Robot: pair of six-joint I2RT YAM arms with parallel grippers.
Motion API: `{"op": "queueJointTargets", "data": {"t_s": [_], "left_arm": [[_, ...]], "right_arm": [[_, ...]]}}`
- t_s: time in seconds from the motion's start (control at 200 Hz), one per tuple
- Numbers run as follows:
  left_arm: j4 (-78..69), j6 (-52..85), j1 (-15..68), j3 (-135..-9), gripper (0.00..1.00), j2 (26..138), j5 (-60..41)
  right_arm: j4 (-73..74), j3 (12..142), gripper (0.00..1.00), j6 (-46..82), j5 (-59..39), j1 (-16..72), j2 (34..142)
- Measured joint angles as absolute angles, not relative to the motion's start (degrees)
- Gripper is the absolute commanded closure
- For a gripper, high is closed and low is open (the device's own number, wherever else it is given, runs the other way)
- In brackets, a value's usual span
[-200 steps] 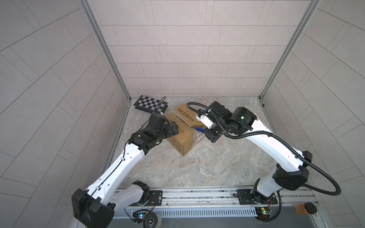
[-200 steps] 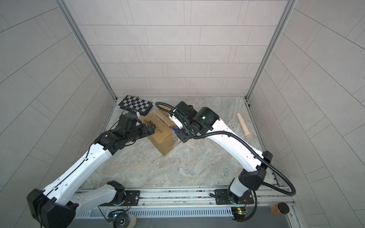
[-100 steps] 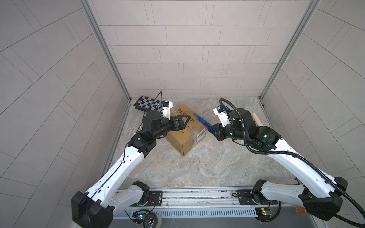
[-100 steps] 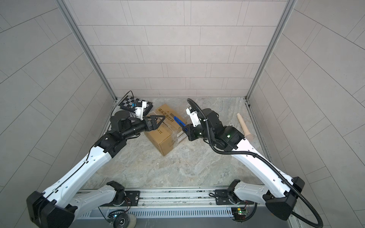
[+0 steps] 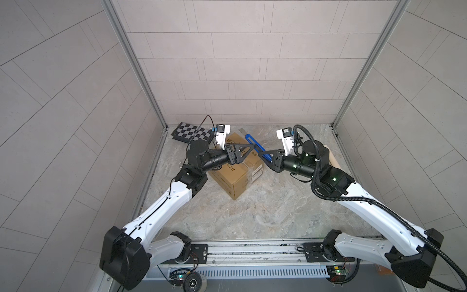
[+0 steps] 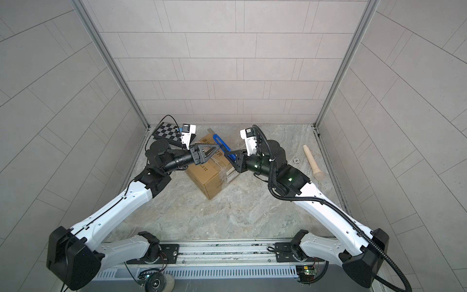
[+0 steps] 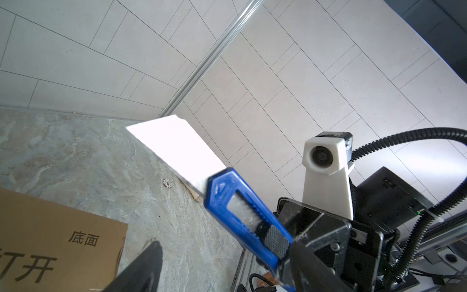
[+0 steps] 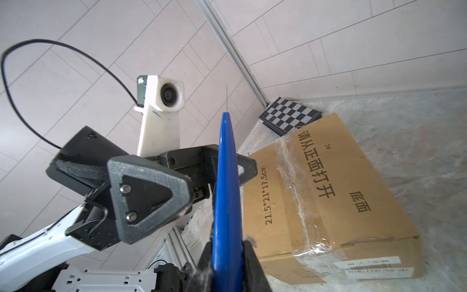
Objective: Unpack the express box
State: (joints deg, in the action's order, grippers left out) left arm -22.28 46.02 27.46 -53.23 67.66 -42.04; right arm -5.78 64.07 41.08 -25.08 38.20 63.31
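The express box (image 5: 237,177) (image 6: 209,178), brown cardboard with black print and clear tape, sits on the stone floor at the back middle; it also shows in the wrist views (image 7: 50,240) (image 8: 328,189). My right gripper (image 5: 260,153) (image 6: 226,153) (image 8: 227,249) is shut on the handle of a blue utility knife (image 5: 252,141) (image 6: 219,141) (image 8: 227,177), its blade (image 7: 177,146) extended and raised above the box. My left gripper (image 5: 249,148) (image 6: 214,149) (image 7: 225,247) is open, its fingers (image 8: 146,197) straddling the knife handle (image 7: 242,209).
A black-and-white chequered board (image 5: 192,131) (image 6: 168,131) (image 8: 290,116) lies in the back left corner. A wooden pestle (image 6: 312,161) rests by the right wall, near a floor drain (image 6: 295,160). Tiled walls close three sides; a metal rail (image 5: 252,252) runs along the front.
My right arm has swung out to the right, lifting the knife off the box. My left gripper rose from the box's side, came around the knife handle, and its jaws narrowed.
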Motion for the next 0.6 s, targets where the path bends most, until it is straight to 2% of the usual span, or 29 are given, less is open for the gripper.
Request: {"op": "queueJointTargets", "data": {"t_s": [0.345, 0.601], "left_arm": [[-29.98, 50.43, 27.51, -54.65, 0.42, 70.46, -44.27], [-36.47, 55.64, 26.63, -55.07, 0.64, 71.85, -45.1]], "right_arm": [[-3.18, 63.29, 1.0, 42.48, -27.7, 38.2, 63.44], [-1.32, 63.29, 1.0, 42.54, -28.32, 38.2, 63.44]]}}
